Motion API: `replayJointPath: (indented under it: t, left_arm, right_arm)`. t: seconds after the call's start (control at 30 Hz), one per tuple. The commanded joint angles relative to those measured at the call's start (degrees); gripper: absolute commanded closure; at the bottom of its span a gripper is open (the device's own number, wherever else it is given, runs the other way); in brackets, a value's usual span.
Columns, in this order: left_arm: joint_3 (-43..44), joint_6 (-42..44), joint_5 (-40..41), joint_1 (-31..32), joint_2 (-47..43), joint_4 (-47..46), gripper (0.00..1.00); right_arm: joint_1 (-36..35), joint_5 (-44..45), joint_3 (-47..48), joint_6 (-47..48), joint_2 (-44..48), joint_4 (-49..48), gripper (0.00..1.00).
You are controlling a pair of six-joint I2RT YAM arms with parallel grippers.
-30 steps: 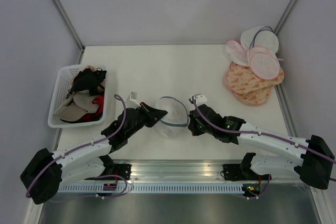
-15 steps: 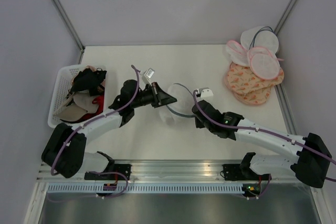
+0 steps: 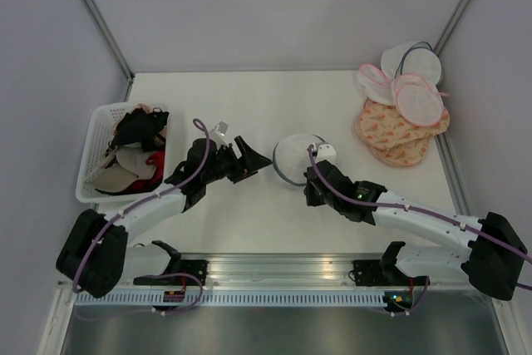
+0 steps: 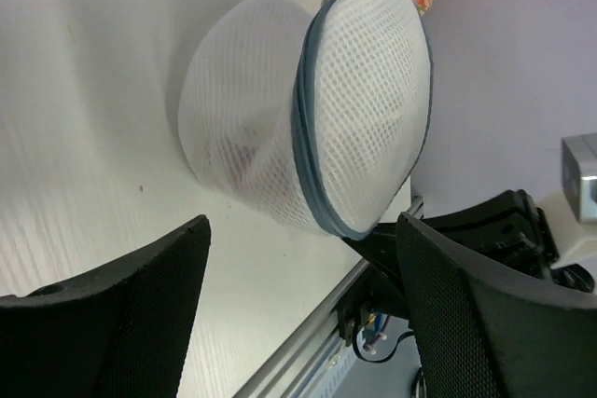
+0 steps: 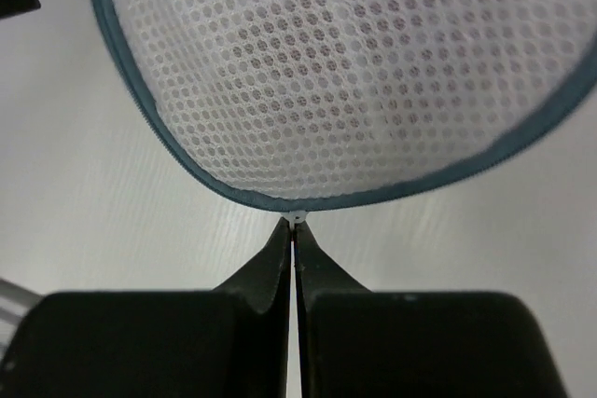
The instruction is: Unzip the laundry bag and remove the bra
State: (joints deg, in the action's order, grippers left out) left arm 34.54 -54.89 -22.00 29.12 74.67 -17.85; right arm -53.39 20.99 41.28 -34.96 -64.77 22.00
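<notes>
Near the middle of the pale desk (image 3: pixel 249 97): round domed laundry bag of white translucent mesh with a dark grey zipper rim (image 3: pixel 293 155), tipped up so that one dome rests on the surface. Flanked by both arms.

Right end effector (image 5: pixel 296 226) pinched tight, apparently on a small pale zipper tab (image 5: pixel 297 218) at the bag's near rim. Left end effector (image 3: pixel 264 160) spread wide, just beside the bag and not touching it.

Handling, as a judgement: very light, soft and springy. Likely to slide or lift off the desk sooner than let the zipper run. Mesh grippy enough but thin, so prone to snagging or crumpling. Best held at the firmer grey rim, opposite the tab, to brace against the pull along the zip.

Left wrist view: shows the bag side-on (image 4: pixel 364 109), both domes bulging either side of the rim, with a faint pinkish shade inside, perhaps the bra, though cannot tell. Right wrist view: alone shows the tab pinch and the zipper teeth close up (image 5: pixel 345 72). Top view: alone gives the layout, with a white slatted basket of garments (image 3: pixel 93 135) far left and a pile of peach and pink-rimmed bags (image 3: pixel 403 118) far right, both well apart from the work.
</notes>
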Motion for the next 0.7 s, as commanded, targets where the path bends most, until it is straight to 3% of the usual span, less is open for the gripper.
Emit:
replayJointPath:
  t: [0.0, 0.17, 0.43, 0.6, 0.67]
  left_arm:
    - [-4.1, -6.3, 7.3, 2.1, -8.5, 4.0, 0.15]
    - [-8.7, -11.4, 10.0, 8.1, -13.7, 0.8, 0.12]
    - [-6.0, -14.4, 8.6, 13.6, -4.1, -5.1, 0.13]
    - [-6.7, -17.3, 10.0, 14.1, 1.7, -11.9, 0.27]
    - [-6.9, -18.5, 10.8, 14.1, 2.8, -13.7, 0.42]
  right_arm:
    - [-0.1, -11.1, -1.7, -2.6, -2.3, -9.7, 1.00]
    - [-0.2, -20.7, -4.5, -4.6, -3.2, -19.9, 0.99]
    - [-1.0, -22.1, -4.1, -3.7, -0.1, -21.2, 1.00]
    - [-1.2, -23.4, -3.9, -2.6, 1.0, -19.7, 0.99]
    - [-1.2, -23.4, -3.7, -1.9, 1.5, -18.0, 0.99]
